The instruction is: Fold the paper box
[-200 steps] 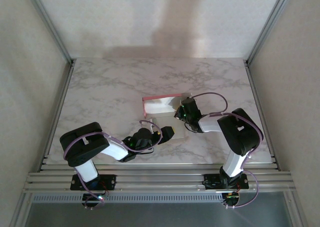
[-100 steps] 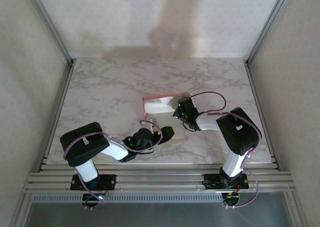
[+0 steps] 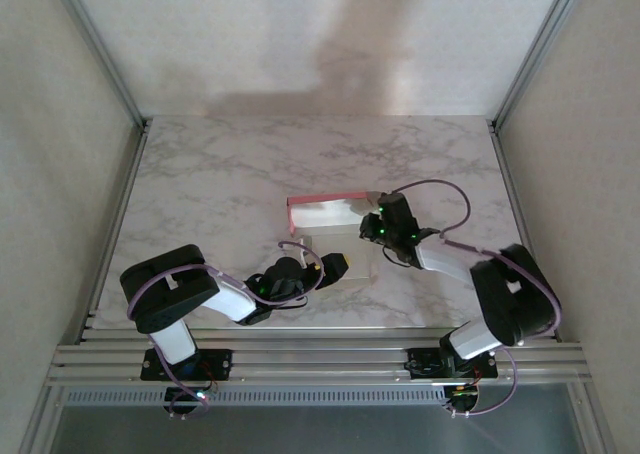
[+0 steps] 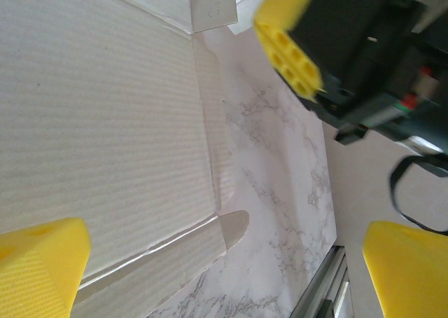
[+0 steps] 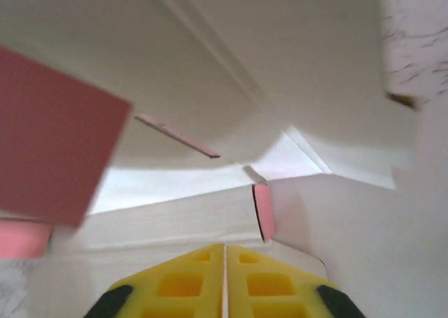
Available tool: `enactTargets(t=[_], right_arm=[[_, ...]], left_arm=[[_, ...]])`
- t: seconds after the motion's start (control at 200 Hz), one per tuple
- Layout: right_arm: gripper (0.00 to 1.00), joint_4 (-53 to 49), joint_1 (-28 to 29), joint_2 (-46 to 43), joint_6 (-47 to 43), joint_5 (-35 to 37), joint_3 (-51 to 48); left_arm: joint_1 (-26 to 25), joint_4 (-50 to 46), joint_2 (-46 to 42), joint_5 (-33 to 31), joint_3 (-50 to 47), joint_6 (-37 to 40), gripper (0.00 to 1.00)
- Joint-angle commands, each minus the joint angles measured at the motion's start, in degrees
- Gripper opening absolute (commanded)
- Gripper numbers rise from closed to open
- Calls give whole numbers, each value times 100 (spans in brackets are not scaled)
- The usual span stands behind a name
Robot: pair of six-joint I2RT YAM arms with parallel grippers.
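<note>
Fingers (image 4: 42,269) of the left tool (image 4: 224,265) stand wide apart over the white side of the paper box (image 4: 105,122); the right tool (image 5: 224,255) is closed, facing its folds.

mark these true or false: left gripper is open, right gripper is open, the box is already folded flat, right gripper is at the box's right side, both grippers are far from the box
1. The left gripper is open. True: its yellow fingers sit wide apart.
2. The right gripper is open. False: its two yellow pads are pressed together.
3. The paper box is already folded flat. False: its white inside faces up and its far wall stands, pink along the rim.
4. The right gripper is at the box's right side. True, as the top view shows.
5. Both grippers are far from the box. False: both are right at it, over the marble table.
</note>
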Motion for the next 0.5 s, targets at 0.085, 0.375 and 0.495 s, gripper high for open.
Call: enactTargets(t=[0.085, 0.375, 0.495], right_arm=[[26, -1399, -263, -1264, -1130, -472, -70], [48, -3163, -986, -1704, -2304, -926, 1026], [58, -3473, -1336, -1306, -2680, -1439, 1544]], left_arm=[[-19, -378, 92, -107, -110, -73, 99], [-11, -573, 38, -81, -10, 80, 99], [-13, -611, -5, -72, -13, 112, 100]])
